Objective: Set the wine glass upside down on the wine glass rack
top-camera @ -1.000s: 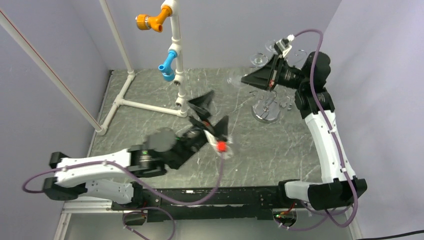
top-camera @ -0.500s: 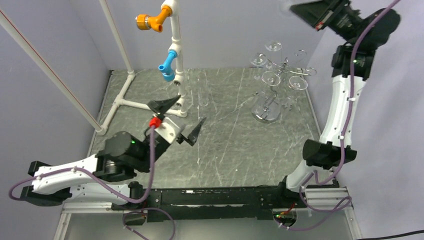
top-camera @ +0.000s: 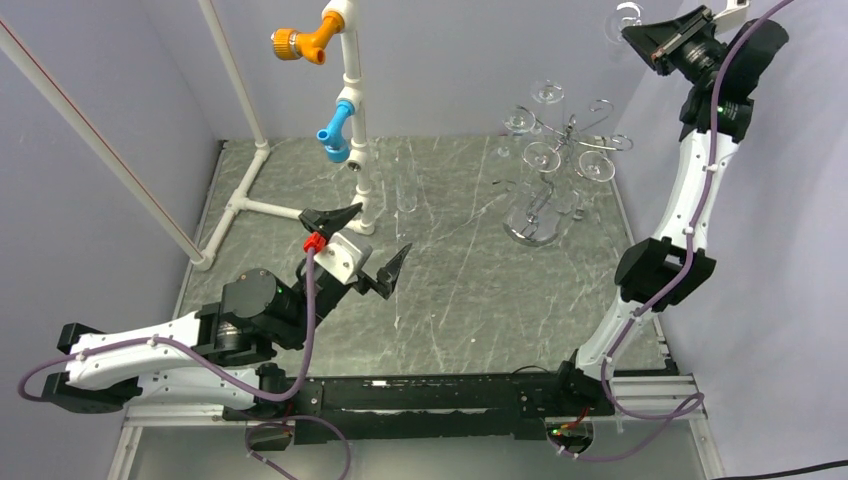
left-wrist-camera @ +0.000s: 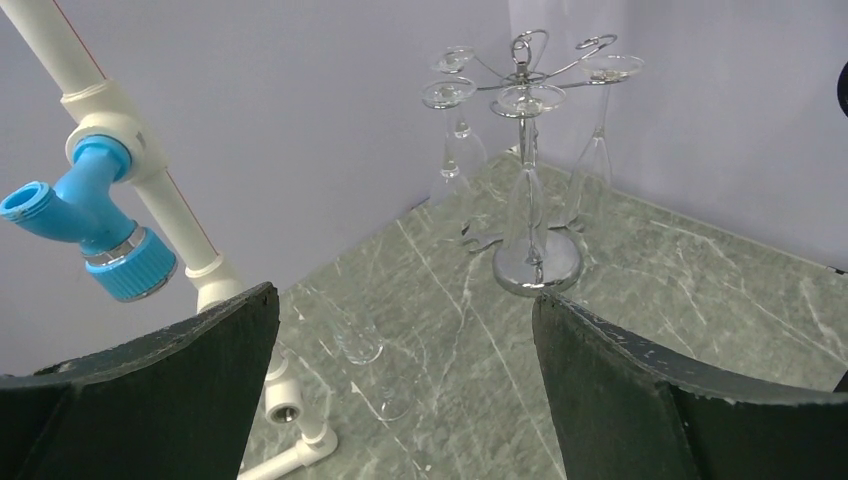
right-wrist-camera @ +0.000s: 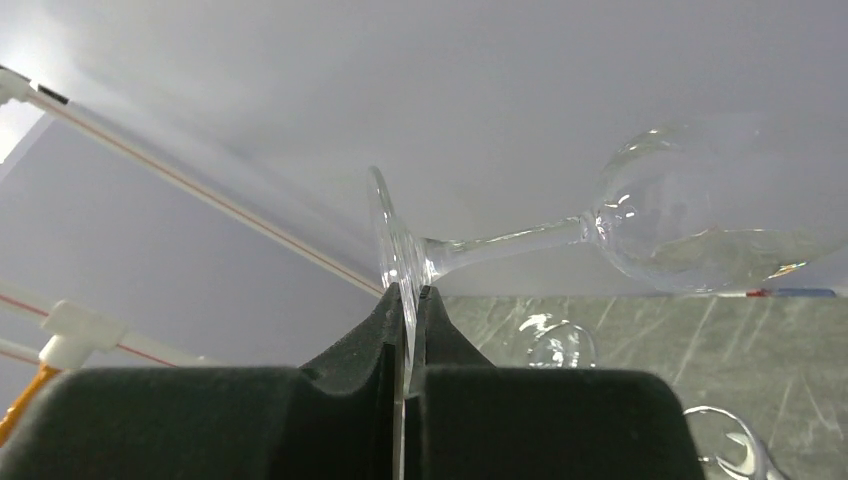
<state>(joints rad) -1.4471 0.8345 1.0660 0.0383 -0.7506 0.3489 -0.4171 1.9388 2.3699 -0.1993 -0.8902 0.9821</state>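
The clear wine glass (right-wrist-camera: pixel 700 220) is held high near the far right wall, its foot pinched edge-on between the clenched right fingers (right-wrist-camera: pixel 350 350), well apart from the chrome wire rack (left-wrist-camera: pixel 560 268), where other glasses (left-wrist-camera: pixel 525 200) hang. The left fingers (left-wrist-camera: pixel 180 370) are spread wide, released, above open grey marbled worktop (top-camera: pixel 470 280).

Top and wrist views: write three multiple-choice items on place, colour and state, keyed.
1. The wine glass, relative to the wine glass rack: A. hung on it B. aloft, apart C. under it
2. The upper fitting on the white pipe frame: A. green B. orange C. black
3. The left gripper: A. open, empty B. shut on a glass C. shut on pipe
Key: 1 B, the right gripper pinches its foot high up; 2 B, it is orange; 3 A, jaws wide, nothing between.
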